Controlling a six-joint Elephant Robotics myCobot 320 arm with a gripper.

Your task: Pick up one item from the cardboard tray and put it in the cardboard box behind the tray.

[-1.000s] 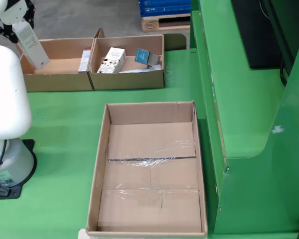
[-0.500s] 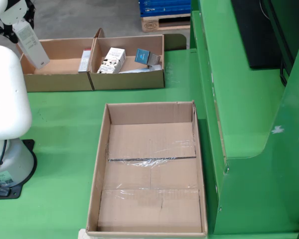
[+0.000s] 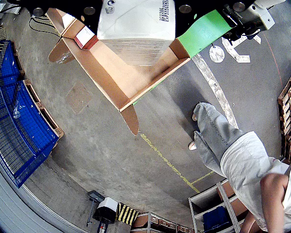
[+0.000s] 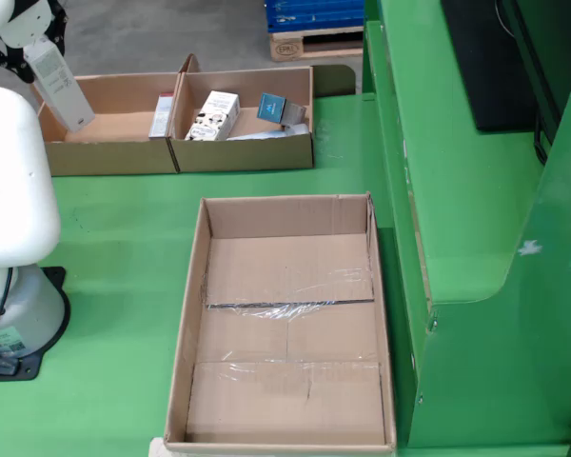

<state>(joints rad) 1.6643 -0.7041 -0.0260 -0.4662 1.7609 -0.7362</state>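
The fixed view looks down steeply on the green table [image 4: 124, 238], with the gripper [image 4: 24, 38] at its far left corner. The gripper-riding fisheye view faces outward, sharing the held white box and the cardboard box [image 3: 121, 77] [image 4: 114, 124] beneath the gripper.

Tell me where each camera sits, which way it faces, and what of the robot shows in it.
View that rides on the gripper: looks out past a held white box at the cardboard box, warehouse floor and a person; only dark gripper parts show along the top edge.
View from above: fixed, looks down on the green table, the cardboard box and the tray; the white arm shows at left.
Shared: the cardboard box and held white box.
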